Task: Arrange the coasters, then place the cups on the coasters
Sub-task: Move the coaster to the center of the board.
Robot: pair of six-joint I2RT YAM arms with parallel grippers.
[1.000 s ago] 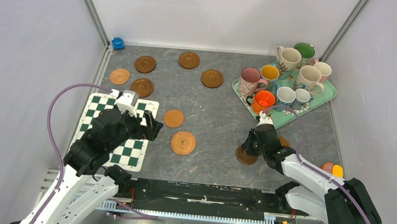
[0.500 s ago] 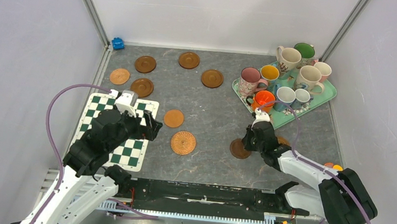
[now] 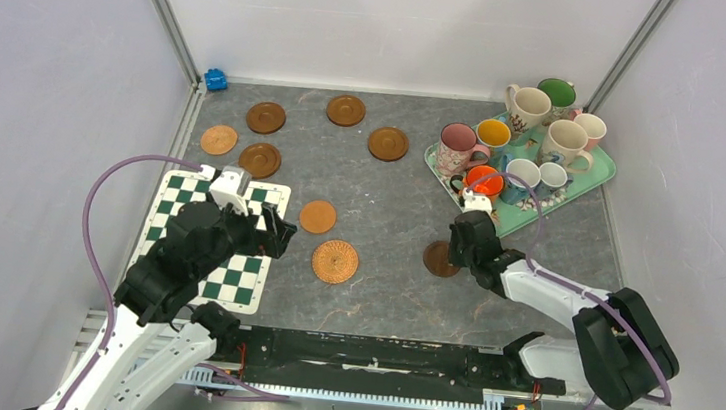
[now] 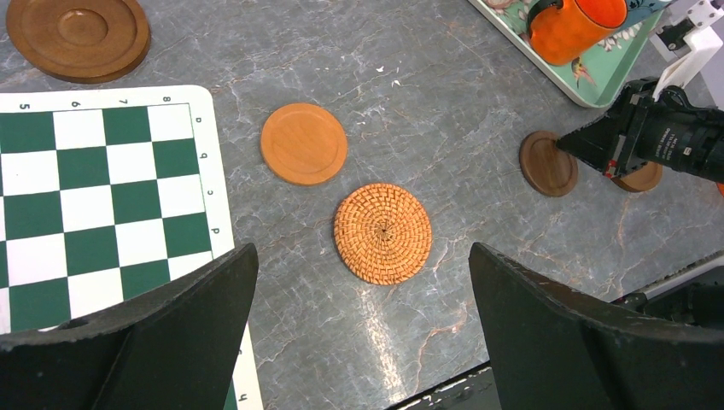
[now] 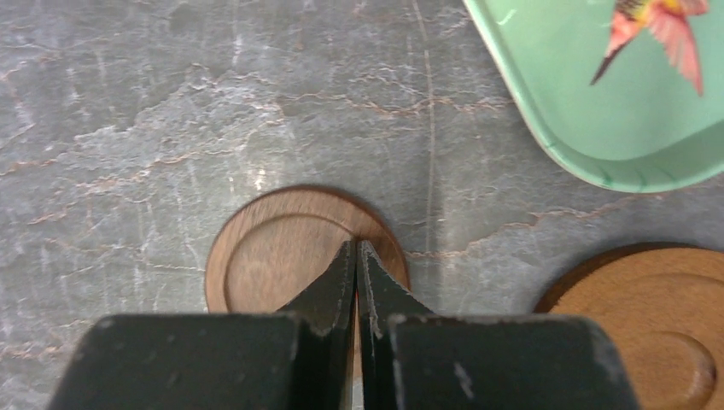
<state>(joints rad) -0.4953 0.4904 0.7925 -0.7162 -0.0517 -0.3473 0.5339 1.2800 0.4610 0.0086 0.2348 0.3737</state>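
Observation:
My right gripper [image 5: 357, 249] is shut, and its tips rest on a small dark brown coaster [image 5: 273, 260] on the grey table; it holds nothing. A second brown coaster [image 5: 657, 333] lies just to its right. In the top view that gripper [image 3: 450, 257] sits beside the small coaster [image 3: 436, 258]. My left gripper [image 4: 360, 282] hangs open above the table near a woven coaster [image 4: 382, 232] and an orange-brown coaster [image 4: 304, 143]. Several more brown coasters [image 3: 266, 117] lie at the back left. The cups, among them a pink speckled one [image 3: 457, 146] and an orange one [image 3: 485, 183], stand on the mint tray [image 3: 582, 184].
A green-white checkered mat [image 3: 231, 283] lies under the left arm at the left edge. A small blue object [image 3: 215, 78] sits in the back left corner. Walls close in on the left, back and right. The tray's near corner [image 5: 598, 162] is close to the right gripper.
My shut right gripper has slid the small dark coaster away from the near edge, up and slightly left, towards the tray. The left arm has stayed put.

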